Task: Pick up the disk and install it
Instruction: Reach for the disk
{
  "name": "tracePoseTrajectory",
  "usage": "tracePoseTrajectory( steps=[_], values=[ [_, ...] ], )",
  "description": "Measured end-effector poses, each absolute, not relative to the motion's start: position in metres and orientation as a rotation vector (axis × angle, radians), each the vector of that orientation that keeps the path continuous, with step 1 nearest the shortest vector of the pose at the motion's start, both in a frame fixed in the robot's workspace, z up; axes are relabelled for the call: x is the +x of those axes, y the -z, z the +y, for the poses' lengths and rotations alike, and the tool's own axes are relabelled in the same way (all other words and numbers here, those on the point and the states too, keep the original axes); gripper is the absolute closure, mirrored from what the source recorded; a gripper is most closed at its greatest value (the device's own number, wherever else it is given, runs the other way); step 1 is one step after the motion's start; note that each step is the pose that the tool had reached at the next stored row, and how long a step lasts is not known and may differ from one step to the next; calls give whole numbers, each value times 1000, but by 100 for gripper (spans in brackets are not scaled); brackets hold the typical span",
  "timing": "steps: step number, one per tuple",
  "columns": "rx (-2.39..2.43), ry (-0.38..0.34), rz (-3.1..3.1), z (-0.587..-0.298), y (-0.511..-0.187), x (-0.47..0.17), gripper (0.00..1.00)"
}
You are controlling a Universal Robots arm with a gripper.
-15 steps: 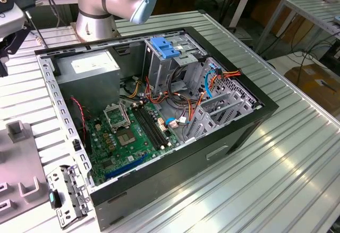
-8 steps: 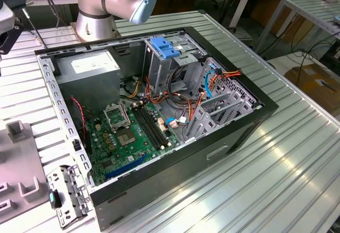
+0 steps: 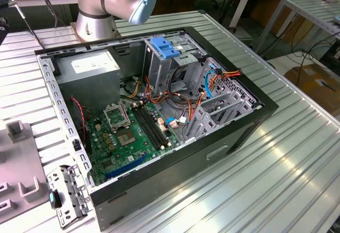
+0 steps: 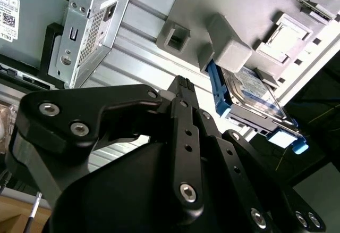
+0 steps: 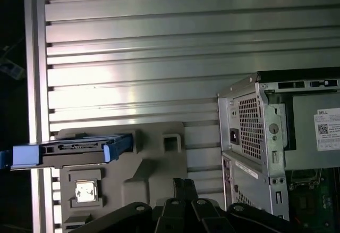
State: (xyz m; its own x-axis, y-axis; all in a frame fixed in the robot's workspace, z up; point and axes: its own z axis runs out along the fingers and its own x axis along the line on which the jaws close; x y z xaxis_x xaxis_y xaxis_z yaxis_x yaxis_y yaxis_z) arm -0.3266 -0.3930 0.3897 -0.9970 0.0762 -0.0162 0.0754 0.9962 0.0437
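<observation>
Power-supply sticker: in the first wrist view you see a white sticker (image 5: 328, 129) on the grey power-supply box (image 5: 303, 137). It carries a square code, one short word and fine print.
Exterior view: the print on the box's white sticker is too small for you to read.
Disk label: in the second wrist view the disk (image 4: 254, 99) bears a white label (image 4: 247, 81) with a blue band, its print illegible.

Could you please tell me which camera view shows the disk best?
The second wrist view: the disk shows its labelled face and a blue rail there, on the grey fixture, partly behind a fixture block. The first wrist view shows the disk edge-on, blue rails at both ends.
</observation>
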Motion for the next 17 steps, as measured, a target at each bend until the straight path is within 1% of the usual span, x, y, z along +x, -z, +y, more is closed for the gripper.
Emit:
tracePoseTrajectory(
  steps=[17],
  values=[
    [119,-67,3121,-390,-390,-361,89]
  ],
)
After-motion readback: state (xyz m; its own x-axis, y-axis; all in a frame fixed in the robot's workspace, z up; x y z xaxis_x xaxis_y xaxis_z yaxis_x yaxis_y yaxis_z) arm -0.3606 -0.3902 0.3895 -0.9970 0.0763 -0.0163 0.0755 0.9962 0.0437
